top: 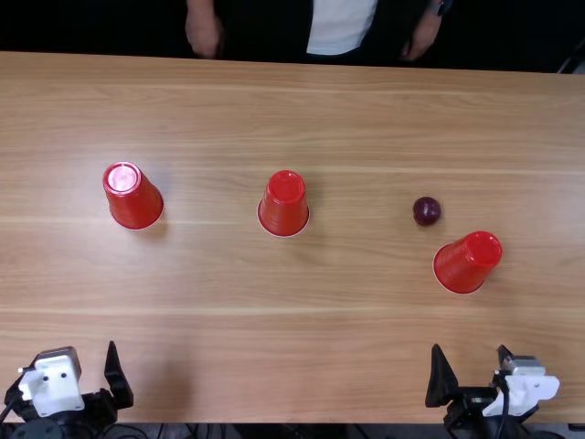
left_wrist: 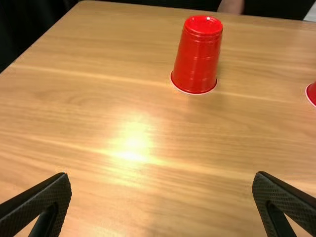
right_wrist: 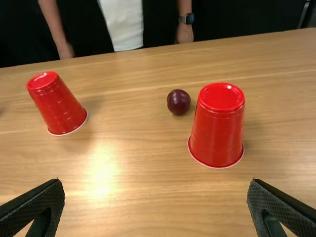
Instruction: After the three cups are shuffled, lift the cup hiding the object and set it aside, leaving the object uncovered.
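Left fingers (top: 113, 370): spread wide, holding nothing, at the near edge of the surface (top: 292, 347), 7 o'clock corner of the top view. Right fingers (top: 439, 375): also spread wide and empty, near edge, 5 o'clock corner. Neither pair touches a cup.

Right cup (top: 468, 262): mouth down, at 12 o'clock from the right fingers and apart from them. It is the nearest of the three.

Ball (top: 426, 211): dark red and round, lying bare on the surface at about 11 o'clock from the right cup. It is just beside the cup; the right wrist view shows a gap between them, so no contact.

Middle cup (top: 284, 206): mouth down, well apart from the ball at its 9 o'clock. Left cup (top: 132, 197): mouth down, farther along at 9 o'clock and roughly 12 to 1 o'clock from the left fingers.

Judgement: object uncovered and its cup set down beside it, so the task reads as essentially complete, with the right arm parked and the left still moving.

Notes for finishing cleanly:
- Hold both arms low at the near edge and do not sweep over the right cup.
- The ball is round and will likely roll at any nudge. The cup is light and would slide into it.
- If more clearance is wanted, grip the cup wall near its top, lift straight up and set it down toward 3 o'clock, away from the ball.
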You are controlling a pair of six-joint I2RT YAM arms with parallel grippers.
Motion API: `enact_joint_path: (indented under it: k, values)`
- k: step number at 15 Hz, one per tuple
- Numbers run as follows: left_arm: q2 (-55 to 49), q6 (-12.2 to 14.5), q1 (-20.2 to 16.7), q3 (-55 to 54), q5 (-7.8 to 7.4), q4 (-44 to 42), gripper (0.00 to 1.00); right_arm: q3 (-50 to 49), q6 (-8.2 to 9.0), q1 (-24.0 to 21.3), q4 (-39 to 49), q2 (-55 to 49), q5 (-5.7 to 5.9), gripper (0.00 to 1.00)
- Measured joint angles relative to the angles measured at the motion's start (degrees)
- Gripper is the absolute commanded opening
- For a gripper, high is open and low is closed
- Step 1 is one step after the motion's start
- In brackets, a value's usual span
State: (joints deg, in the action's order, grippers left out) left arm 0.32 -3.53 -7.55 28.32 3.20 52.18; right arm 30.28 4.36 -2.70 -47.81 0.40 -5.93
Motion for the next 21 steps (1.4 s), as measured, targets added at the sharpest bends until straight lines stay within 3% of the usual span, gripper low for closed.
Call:
enact_joint_path:
  k: [3,8,11,14,21]
  values:
    - [0.0,0.1,0.0,-1.4,0.02,-1.6,1.0,0.0,-0.09,-0.1,4.7,0.0,-0.04,1.0]
    - [0.0,0.1,0.0,-13.8,0.02,-29.3,1.0,-12.2,0.0,-0.1,39.2,0.0,-0.07,1.0]
    - [0.0,0.1,0.0,-23.6,0.0,-44.9,1.0,-21.1,0.02,-0.1,53.1,0.0,-0.07,1.0]
    - [0.0,0.1,0.0,-27.4,-0.39,-52.1,1.0,-27.2,-0.02,-0.2,55.0,0.0,-0.07,1.0]
    - [0.0,0.1,0.1,-27.4,-1.92,-48.7,1.0,-28.9,0.0,-0.3,50.4,0.0,-0.04,1.0]
